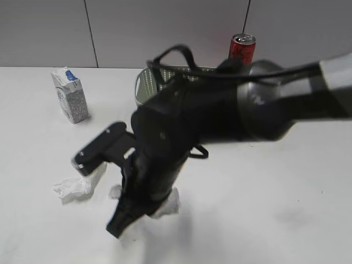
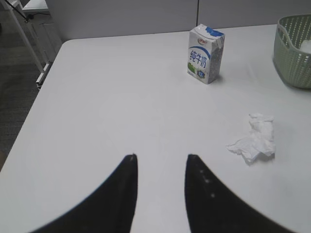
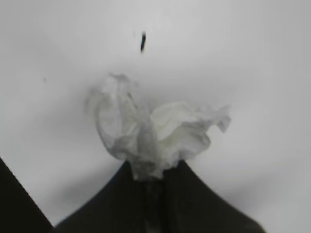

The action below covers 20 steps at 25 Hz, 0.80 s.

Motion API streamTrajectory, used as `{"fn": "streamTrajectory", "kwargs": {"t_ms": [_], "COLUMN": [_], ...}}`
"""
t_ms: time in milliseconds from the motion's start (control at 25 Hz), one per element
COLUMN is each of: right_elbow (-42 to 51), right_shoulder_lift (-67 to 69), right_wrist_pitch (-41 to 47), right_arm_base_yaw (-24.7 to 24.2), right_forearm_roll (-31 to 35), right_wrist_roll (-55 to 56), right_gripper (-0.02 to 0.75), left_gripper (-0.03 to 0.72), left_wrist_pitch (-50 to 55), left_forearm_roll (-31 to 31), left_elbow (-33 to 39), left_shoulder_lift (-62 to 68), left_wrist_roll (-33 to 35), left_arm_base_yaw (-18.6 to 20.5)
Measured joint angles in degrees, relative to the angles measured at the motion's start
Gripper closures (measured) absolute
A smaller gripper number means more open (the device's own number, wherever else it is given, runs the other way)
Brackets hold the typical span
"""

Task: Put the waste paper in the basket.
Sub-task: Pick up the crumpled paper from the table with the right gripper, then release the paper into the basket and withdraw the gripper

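My right gripper (image 1: 129,214) (image 3: 151,171) reaches across to the left front of the table and is shut on a crumpled white waste paper (image 3: 146,128). In the exterior view that paper (image 1: 169,204) shows beside the black arm, low at the table surface. A second crumpled waste paper (image 1: 71,188) (image 2: 255,141) lies loose on the table further left. The green mesh basket (image 1: 144,82) (image 2: 291,53) stands at the back, mostly hidden behind the arm. My left gripper (image 2: 160,158) is open and empty over bare table, left of the loose paper.
A white and blue milk carton (image 1: 70,94) (image 2: 204,54) stands at the back left. A red can (image 1: 242,48) stands behind the basket near the wall. The table's left edge (image 2: 46,82) drops to the floor.
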Motion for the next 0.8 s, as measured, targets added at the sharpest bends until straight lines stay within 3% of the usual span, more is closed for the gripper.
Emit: {"fn": "streamTrajectory", "kwargs": {"t_ms": [160,360,600,800], "right_elbow": [-8.6,-18.8,-21.2,-21.2], "right_shoulder_lift": [-3.2,-3.6,-2.4,2.8], "right_wrist_pitch": [0.1,-1.2,-11.7,-20.4], "right_arm_base_yaw": [-1.9,-9.0,-18.7,-22.2], "right_forearm_roll": [-2.5,-9.5,-15.9,-17.4], "right_wrist_roll": [0.0,-0.1,-0.1,-0.2], "right_gripper": [0.731,0.733,0.733,0.733], "left_gripper": [0.449,0.449,0.449,0.449], "left_wrist_pitch": [0.0,0.0,0.0,0.0], "left_forearm_roll": [0.0,0.0,0.0,0.0], "left_elbow": [0.0,0.0,0.0,0.0], "left_shoulder_lift": [0.0,0.0,0.0,0.0], "left_wrist_roll": [0.0,0.0,0.0,0.0], "left_arm_base_yaw": [0.0,0.0,0.0,0.0]}}
